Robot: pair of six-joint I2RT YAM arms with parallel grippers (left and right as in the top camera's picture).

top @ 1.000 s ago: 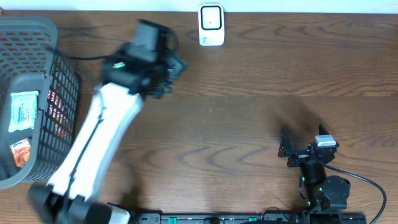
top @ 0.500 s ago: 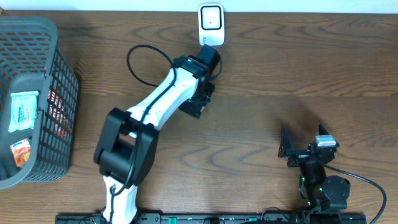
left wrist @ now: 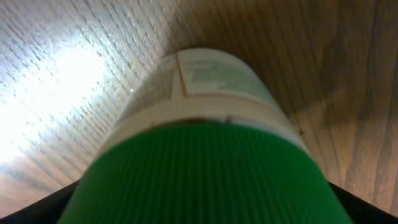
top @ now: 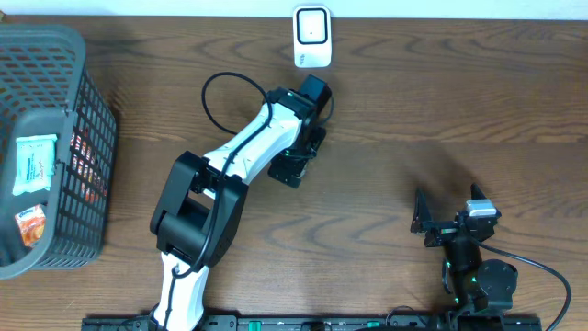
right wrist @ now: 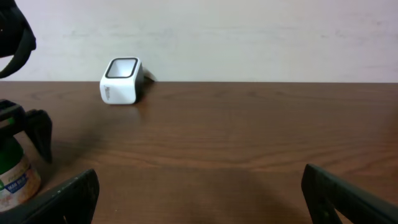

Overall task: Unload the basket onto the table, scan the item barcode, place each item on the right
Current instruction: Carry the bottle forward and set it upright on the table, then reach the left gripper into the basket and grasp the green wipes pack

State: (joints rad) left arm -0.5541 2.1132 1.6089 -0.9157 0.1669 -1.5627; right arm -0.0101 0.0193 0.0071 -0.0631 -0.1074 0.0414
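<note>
The bottle (left wrist: 205, 112) is at the left gripper (top: 296, 164), on the desk (top: 441, 110) near the scanner (top: 312, 37) — white body, paper label (left wrist: 221, 71), ribbed green cap (left wrist: 199, 180) nearest the wrist camera. Whether that gripper pinches it or stands just clear I cannot tell; one finger (right wrist: 38, 134) shows close beside the body. The right gripper (right wrist: 196, 186) rests spread wide, well apart, empty. The bottle looks rigid and light, its smooth wall apt to slip or roll — best taken across the ribbed cap, leaving the label bare for the scanner.
</note>
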